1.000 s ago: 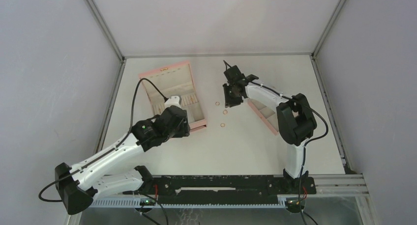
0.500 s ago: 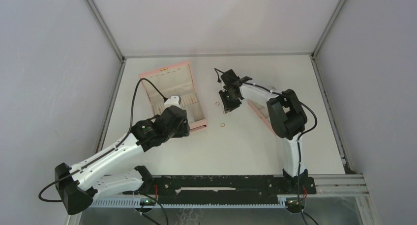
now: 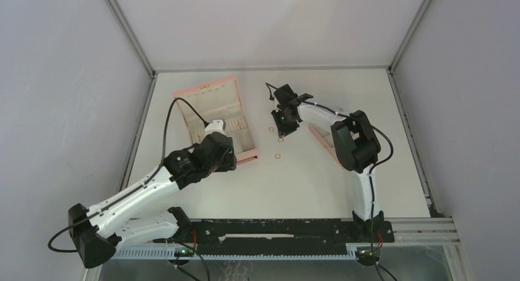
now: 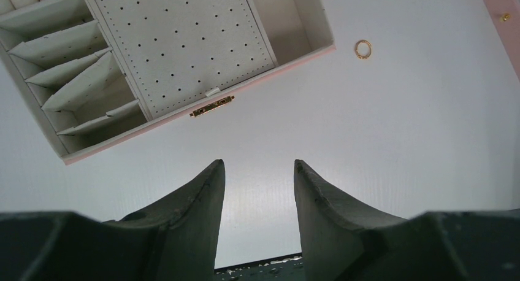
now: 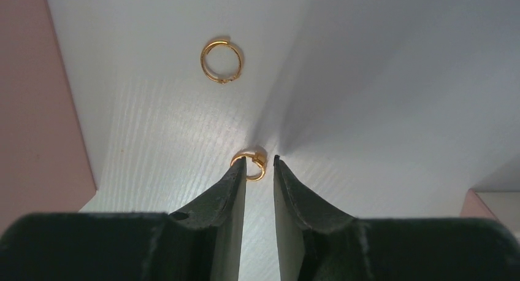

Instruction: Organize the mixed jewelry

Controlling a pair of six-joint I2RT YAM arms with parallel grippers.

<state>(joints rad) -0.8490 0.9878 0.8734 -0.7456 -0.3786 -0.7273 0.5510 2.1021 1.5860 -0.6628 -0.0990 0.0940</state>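
Note:
Small orange-copper rings lie on the white table between the two boxes. One ring (image 5: pixel 221 61) lies loose ahead of my right gripper (image 5: pixel 259 159). A second ring (image 5: pixel 252 165) lies on the table right at the fingertips, partly under the left fingertip, with the jaws a narrow gap apart and not clamped on it. In the top view the right gripper (image 3: pixel 282 131) points down among the rings (image 3: pixel 271 130), with another ring (image 3: pixel 278 155) nearer. My left gripper (image 4: pixel 257 164) is open and empty, above the table in front of the pink box (image 4: pixel 202 112). Two rings (image 4: pixel 363 48) show to its right.
The open pink jewelry box (image 3: pixel 211 88) with beige compartments stands at the back left. A second pink-edged tray (image 3: pixel 326 143) lies under my right arm. The pink edge with a gold stud (image 4: pixel 503 14) shows at the left wrist view's top right.
My right gripper has moved down onto the rings, and its arm has swung left. The left arm has not moved.

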